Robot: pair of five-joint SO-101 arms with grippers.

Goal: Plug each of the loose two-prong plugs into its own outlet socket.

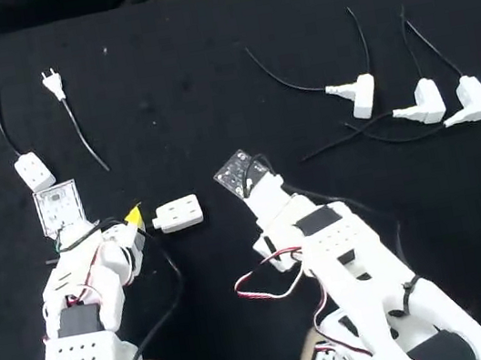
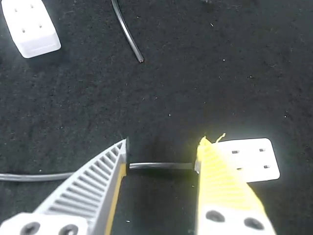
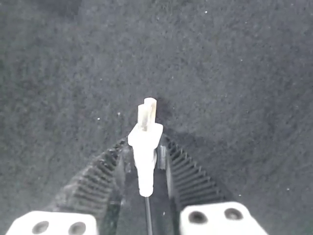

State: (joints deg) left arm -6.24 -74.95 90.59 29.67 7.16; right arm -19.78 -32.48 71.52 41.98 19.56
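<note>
My right gripper (image 3: 144,142) is shut on a white two-prong plug (image 3: 145,147), whose prongs point out past the fingertips above bare black cloth. In the high view this arm's wrist (image 1: 256,191) is near the table's middle. My left gripper (image 2: 164,147) is open, its grey and yellow fingers astride a black cable (image 2: 159,166). A white outlet socket (image 2: 250,157) lies just beyond the yellow finger (image 2: 215,171); from above that socket (image 1: 178,213) is right of the left gripper (image 1: 133,218). A second socket (image 1: 34,170) and a loose plug (image 1: 52,82) lie at the far left.
Three white plug-and-socket pairs (image 1: 360,93) (image 1: 426,101) (image 1: 472,100) with black cables lie at the back right. The second socket (image 2: 32,29) and a loose cable end (image 2: 129,36) show in the left wrist view. Black cloth (image 1: 172,99) covers the table.
</note>
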